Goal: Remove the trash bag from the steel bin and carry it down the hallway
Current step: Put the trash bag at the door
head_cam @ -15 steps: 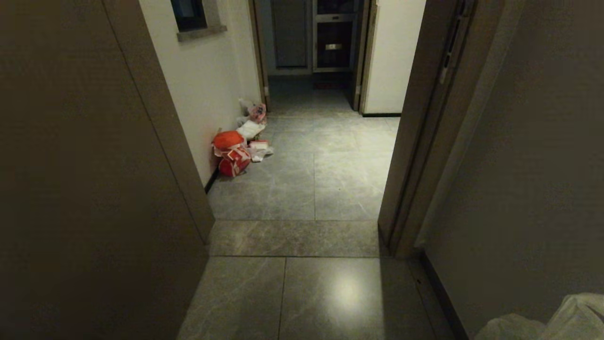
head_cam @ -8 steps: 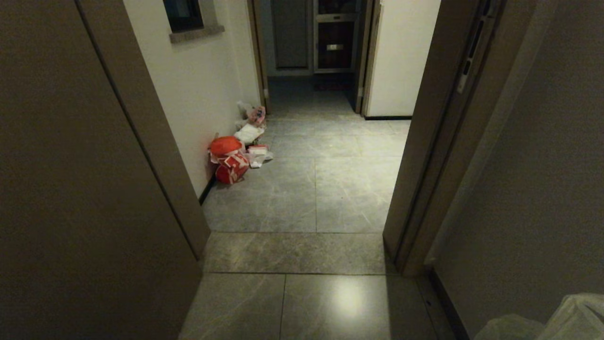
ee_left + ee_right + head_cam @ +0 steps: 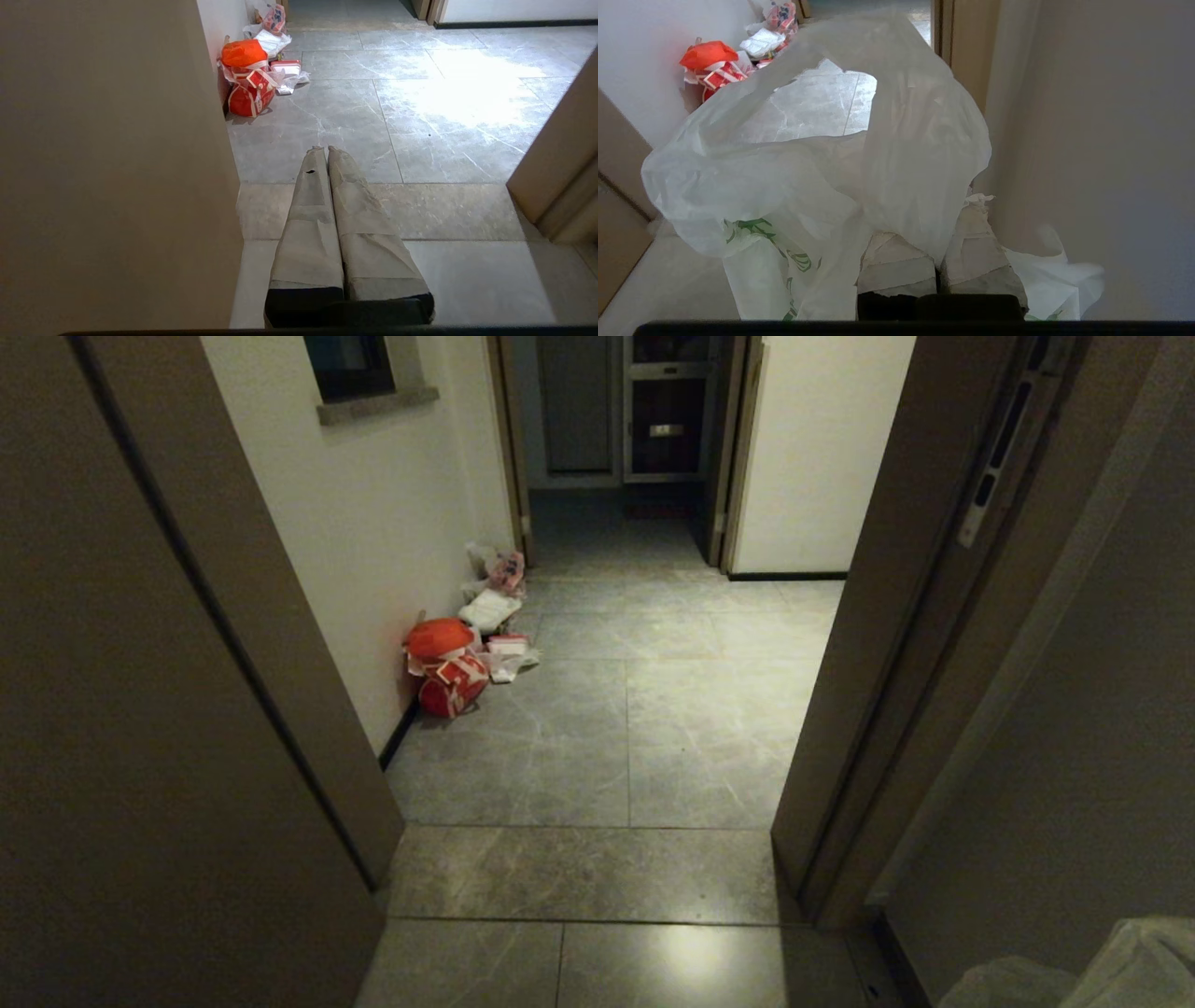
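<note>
Pinching the thin translucent white trash bag (image 3: 822, 154) clear of the grey marbled hallway floor (image 3: 635, 728), right gripper (image 3: 941, 261) carries; left gripper (image 3: 326, 150) idles, fingers pressed together.

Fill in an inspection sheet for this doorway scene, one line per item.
Surface: grey marbled floor tiles, doorway threshold just ahead.
Job's things: trash bag draped over right gripper; bin nothing seen.
Clutter: orange-red bag and white litter on the floor against the left wall.
Grippers: right shut on trash bag; left gripper shut, empty, pointing at the floor.
Cables: nothing seen.
Surroundings: door frames either side, cream wall, hallway beyond.
</note>
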### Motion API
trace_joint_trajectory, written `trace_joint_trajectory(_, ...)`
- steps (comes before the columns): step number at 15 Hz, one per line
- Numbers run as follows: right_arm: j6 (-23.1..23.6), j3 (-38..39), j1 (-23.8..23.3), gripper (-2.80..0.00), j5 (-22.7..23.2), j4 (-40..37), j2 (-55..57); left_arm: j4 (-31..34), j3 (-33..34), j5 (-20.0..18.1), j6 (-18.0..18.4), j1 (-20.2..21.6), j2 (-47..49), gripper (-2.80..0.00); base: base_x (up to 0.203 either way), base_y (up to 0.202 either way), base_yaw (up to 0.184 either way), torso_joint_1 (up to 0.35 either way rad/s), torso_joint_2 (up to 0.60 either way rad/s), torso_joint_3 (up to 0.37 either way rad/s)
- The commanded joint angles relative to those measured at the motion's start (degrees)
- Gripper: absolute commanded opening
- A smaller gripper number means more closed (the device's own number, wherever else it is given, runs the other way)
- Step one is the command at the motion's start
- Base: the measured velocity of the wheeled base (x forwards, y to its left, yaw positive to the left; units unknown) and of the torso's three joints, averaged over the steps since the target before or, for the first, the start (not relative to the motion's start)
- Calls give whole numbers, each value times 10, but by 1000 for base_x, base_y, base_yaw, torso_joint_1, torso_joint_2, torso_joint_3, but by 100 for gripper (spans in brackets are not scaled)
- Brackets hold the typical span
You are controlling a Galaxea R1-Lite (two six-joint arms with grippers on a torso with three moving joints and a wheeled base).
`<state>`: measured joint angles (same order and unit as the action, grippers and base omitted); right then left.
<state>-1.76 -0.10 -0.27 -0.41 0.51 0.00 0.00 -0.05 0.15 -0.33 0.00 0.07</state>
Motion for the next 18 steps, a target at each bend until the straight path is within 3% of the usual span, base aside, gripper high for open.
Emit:
trace_joint_trajectory(1, 0, 0, 0, -280, 0, 0, 1, 0, 0, 0, 0, 0, 0, -280, 195, 0, 0, -1, 2, -1)
trace_joint_trajectory(18, 0, 0, 0, -280, 0, 0, 1, 0, 0, 0, -1, 0, 0, -280, 193, 1, 1, 2, 2, 3)
